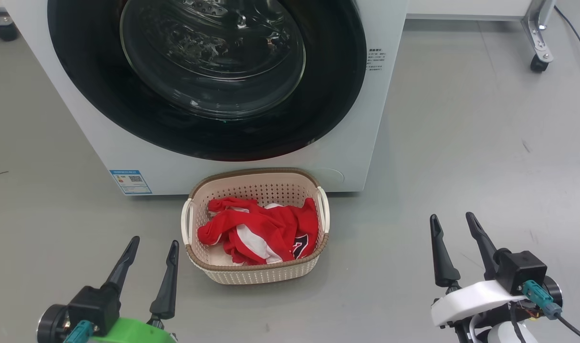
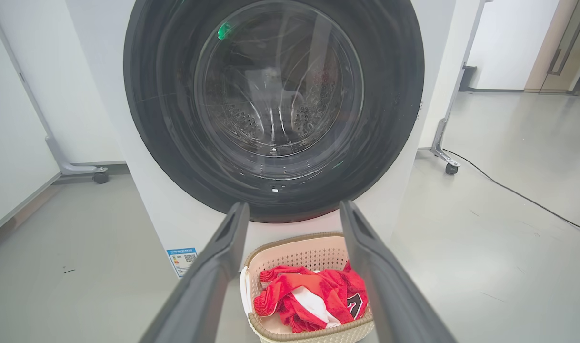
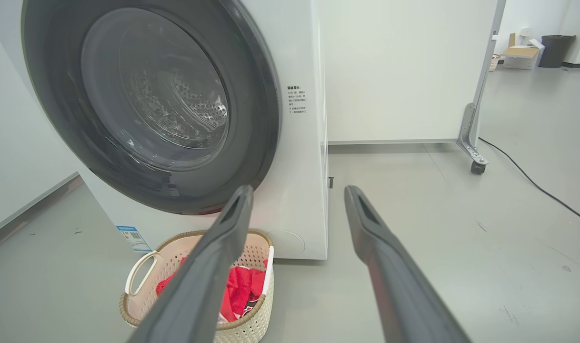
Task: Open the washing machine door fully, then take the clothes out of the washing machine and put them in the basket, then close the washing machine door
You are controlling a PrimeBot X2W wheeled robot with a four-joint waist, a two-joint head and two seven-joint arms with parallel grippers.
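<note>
Head view: washing machine door [image 1: 209, 71] is closed, clothes [image 1: 261, 231] lie in the basket [image 1: 252, 277] on its near side; left claw [image 1: 155, 242] and right claw [image 1: 451, 216] gape wide, empty

**Little Print Could Be Read**

A blue label [image 1: 130, 182] with a QR code was spotted low on the washing machine [image 1: 356, 143], its print too small to be read. A grey text block [image 1: 376, 59] beside the washing machine door [image 1: 90, 85] was illegible too. On the clothes [image 1: 261, 228], a black-and-white numeral [image 1: 301, 247] was only partly shown.
</note>
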